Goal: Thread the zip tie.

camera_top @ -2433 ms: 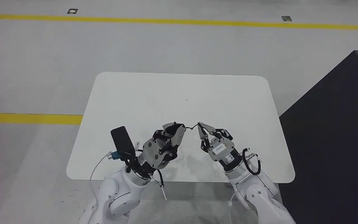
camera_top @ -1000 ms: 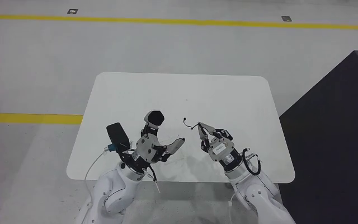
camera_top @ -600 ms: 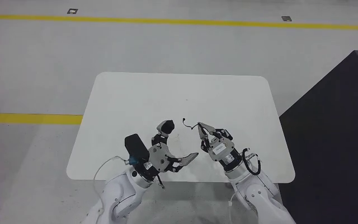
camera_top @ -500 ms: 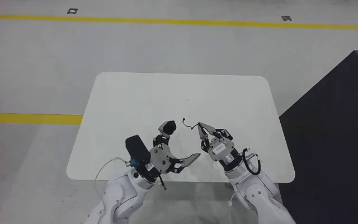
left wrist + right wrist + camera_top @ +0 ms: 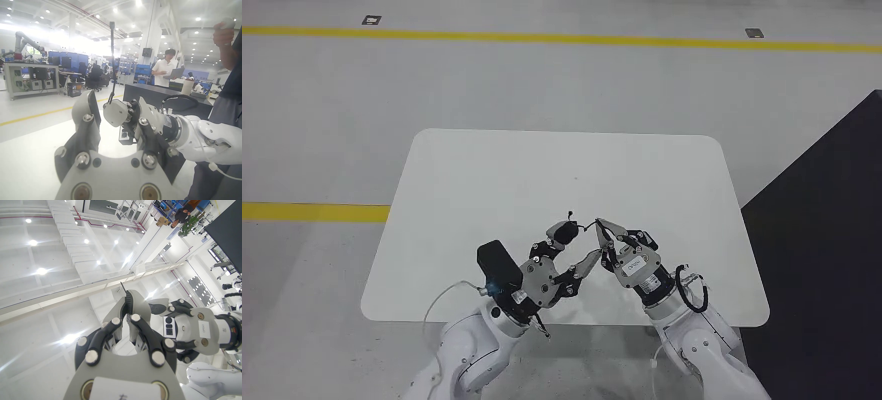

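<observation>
1. White table (image 5: 542, 170) below: the zip tie (image 5: 112, 62) stands in the air above it.
2. The right gripper (image 5: 127, 303) is clamped on it; the left gripper (image 5: 575, 248) gapes just beside those fingertips.
3. Closing now would likely pinch the other fingers, bending the strap.
4. Free room lies toward the far edge.

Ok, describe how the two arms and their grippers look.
Left arm and right arm: glossy white shells. Left gripper and right gripper: pale grey fingers, black ribbed pads, black linkages, silver bolts. Black looped cable at the right wrist; thin white cable off the left arm.
</observation>
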Available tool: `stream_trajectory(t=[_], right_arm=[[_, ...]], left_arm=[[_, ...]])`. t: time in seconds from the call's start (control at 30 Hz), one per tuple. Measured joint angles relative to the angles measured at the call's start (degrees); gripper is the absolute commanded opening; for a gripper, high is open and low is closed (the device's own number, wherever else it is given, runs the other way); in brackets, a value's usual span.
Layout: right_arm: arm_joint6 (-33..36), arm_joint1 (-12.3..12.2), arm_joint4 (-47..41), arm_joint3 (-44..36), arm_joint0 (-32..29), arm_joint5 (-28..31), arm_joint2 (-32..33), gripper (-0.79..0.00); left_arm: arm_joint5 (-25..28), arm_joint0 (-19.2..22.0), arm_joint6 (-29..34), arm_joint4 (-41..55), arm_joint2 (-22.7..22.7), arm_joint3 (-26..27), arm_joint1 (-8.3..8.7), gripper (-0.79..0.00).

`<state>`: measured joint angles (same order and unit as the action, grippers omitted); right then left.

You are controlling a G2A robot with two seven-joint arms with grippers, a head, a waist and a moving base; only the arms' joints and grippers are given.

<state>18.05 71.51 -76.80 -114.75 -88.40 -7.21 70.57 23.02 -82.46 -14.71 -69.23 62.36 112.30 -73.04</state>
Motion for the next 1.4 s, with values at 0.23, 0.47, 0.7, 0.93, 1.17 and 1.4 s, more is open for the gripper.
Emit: stream_trajectory(t=[0.23,0.47,0.7,0.93,1.17,1.4], right_arm=[[0.00,0.00,0.00,0.00,0.00,0.00,0.00,-0.785],[0.00,0.00,0.00,0.00,0.00,0.00,0.00,-0.785],[0.00,0.00,0.00,0.00,0.00,0.00,0.00,-0.785],[0.00,0.00,0.00,0.00,0.00,0.00,0.00,-0.785],[0.00,0.00,0.00,0.00,0.00,0.00,0.00,-0.785],[0.00,0.00,0.00,0.00,0.00,0.00,0.00,-0.785]], left_arm=[[-1.12,0.37,0.34,0.71,-0.49,-0.49,-0.18,-0.502],[-1.19,0.62,1.64,3.95,-1.08,-1.14,-0.39,-0.566],[0.26,0.67,2.34,8.78,-1.31,-2.47,-0.55,-0.702],[1.02,0.77,3.44,11.97,-0.82,-2.49,-0.58,-0.693],[1.05,0.91,3.33,12.10,-0.93,-2.24,-0.66,-0.686],[1.28,0.99,3.08,12.14,-0.93,-1.81,-0.72,-0.696]])
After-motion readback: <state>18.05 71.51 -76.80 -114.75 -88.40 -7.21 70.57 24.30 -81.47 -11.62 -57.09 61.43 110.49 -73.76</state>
